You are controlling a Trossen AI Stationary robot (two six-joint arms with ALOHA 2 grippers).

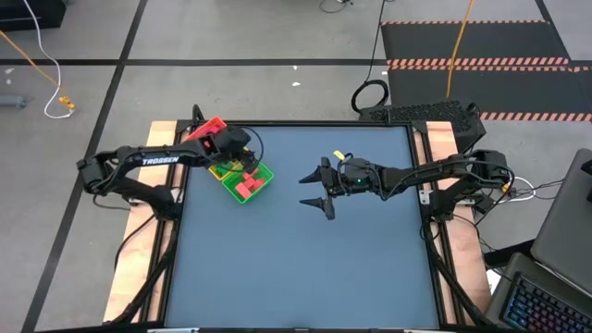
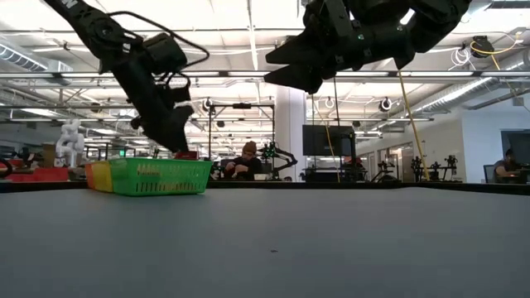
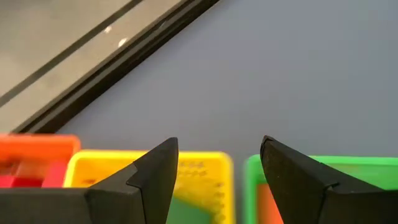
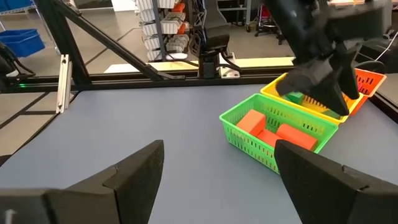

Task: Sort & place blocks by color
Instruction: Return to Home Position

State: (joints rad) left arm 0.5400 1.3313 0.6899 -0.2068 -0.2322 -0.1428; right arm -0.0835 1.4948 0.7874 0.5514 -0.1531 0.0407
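The red blocks [image 4: 278, 132] lie in the green compartment [image 4: 249, 144] of the tray [image 1: 262, 176]. A green block [image 4: 295, 98] sits in the yellow compartment [image 4: 273, 87] beside it. Only the right wrist view shows them plainly: chunky orange-red bricks lying flat and touching one another. The high view gives no more than a few small red blocks. In the low view the mesh wall hides all but one red top at the rim. The left wrist view adds the red compartment [image 3: 37, 148] at the tray's other end; what it holds I cannot tell.

The tray sits askew near the left edge of the bench [image 1: 370, 277], toward the far side. From there a wide stretch of dark surface runs to the right and near edges.

The left end effector [image 3: 217, 142] hangs just over the tray, above the wall between yellow and green, its fingers parted and gripping nothing. The right end effector [image 1: 316, 197] is raised over the middle of the bench, well apart from the tray, spread wide and carrying nothing.
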